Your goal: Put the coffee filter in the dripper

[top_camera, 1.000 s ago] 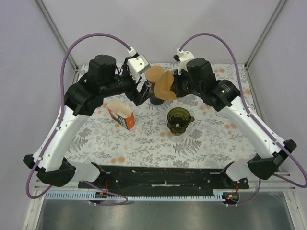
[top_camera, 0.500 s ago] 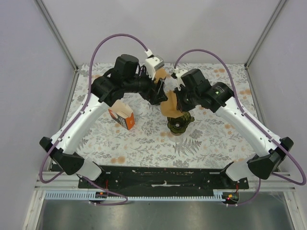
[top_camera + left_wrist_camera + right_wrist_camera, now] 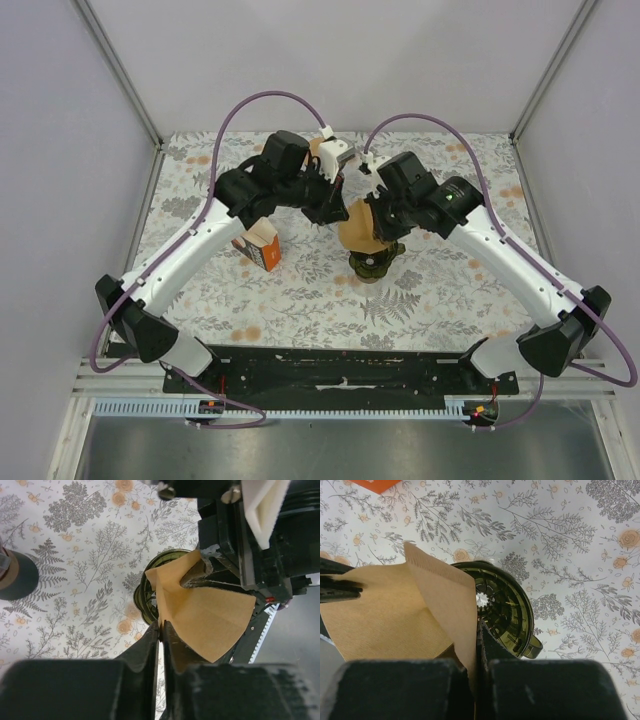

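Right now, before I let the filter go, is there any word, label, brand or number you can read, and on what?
No text is readable in any view.
On the orange box: any print is too small to read.
On the coffee filter: plain brown paper, no print.
On the dripper: no marking visible.
On the tablecloth: floral pattern only, no words.

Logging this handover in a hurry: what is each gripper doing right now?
Left gripper: closed, pinching an edge of the coffee filter.
Right gripper: closed, holding the same coffee filter.
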`<action>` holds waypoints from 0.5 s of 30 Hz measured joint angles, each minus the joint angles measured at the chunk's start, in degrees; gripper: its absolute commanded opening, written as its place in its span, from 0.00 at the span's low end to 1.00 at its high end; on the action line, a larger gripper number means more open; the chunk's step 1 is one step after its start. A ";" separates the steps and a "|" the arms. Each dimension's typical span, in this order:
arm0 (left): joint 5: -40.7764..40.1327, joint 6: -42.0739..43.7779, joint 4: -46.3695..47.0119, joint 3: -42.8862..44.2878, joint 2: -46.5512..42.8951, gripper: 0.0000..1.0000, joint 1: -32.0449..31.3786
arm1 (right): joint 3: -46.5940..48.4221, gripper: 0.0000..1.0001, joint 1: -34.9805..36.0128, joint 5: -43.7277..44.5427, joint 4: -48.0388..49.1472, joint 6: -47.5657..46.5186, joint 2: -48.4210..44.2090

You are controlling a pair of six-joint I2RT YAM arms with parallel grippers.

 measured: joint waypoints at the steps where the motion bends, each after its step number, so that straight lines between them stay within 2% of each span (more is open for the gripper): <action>1: 0.15 -0.22 0.31 -0.22 0.04 0.02 -0.07 | -0.39 0.00 -0.09 -0.11 -0.04 0.00 -0.11; 4: 0.59 -0.59 0.68 -0.70 0.15 0.02 -0.26 | -1.66 0.16 -0.52 -0.52 -0.11 -0.24 -0.68; 8: 0.90 -0.87 0.98 -1.22 0.81 0.02 -0.59 | -2.19 0.30 -1.01 -0.87 -0.35 -0.81 -1.88; 10: 1.05 -1.11 1.16 -1.42 1.20 0.02 -0.85 | -2.19 0.43 -1.11 -1.05 -0.31 -1.33 -2.75; 12: 1.20 -1.44 1.49 -1.46 1.84 0.02 -1.16 | -2.19 0.48 -1.25 -1.22 -0.31 -1.79 -3.56; 15: 1.36 -1.97 2.03 -1.79 2.56 0.02 -1.42 | -2.12 0.50 -1.29 -1.16 -0.35 -2.75 -4.48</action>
